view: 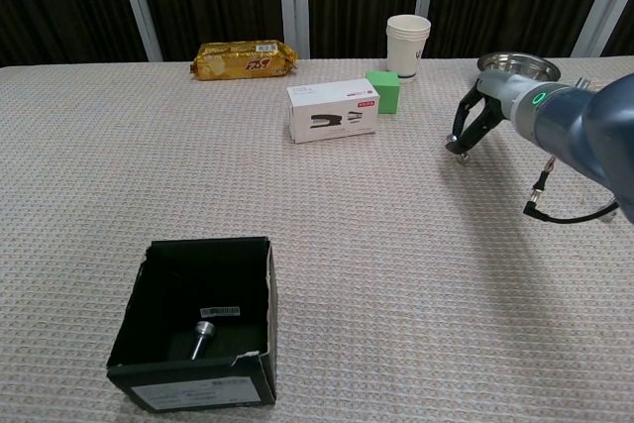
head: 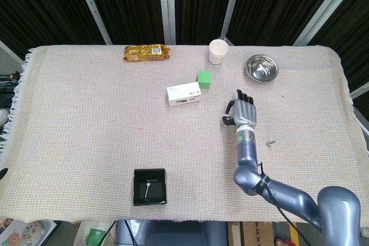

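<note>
Grey right hand [head: 244, 110] above woven surface [head: 86, 119], thumb and index finger pinching a small metal part, near green cube [head: 204, 79].

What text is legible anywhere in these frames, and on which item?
None can be read for certain.
Gold snack packet: red and white logo and a white label, too blurred to read.
White box: red strip and small print beside a stapler picture, too small to read.
Black box: white label on its front edge, too blurred.
Paper cup: no print visible.
Right robot hand: a green light at the wrist, no text.
</note>
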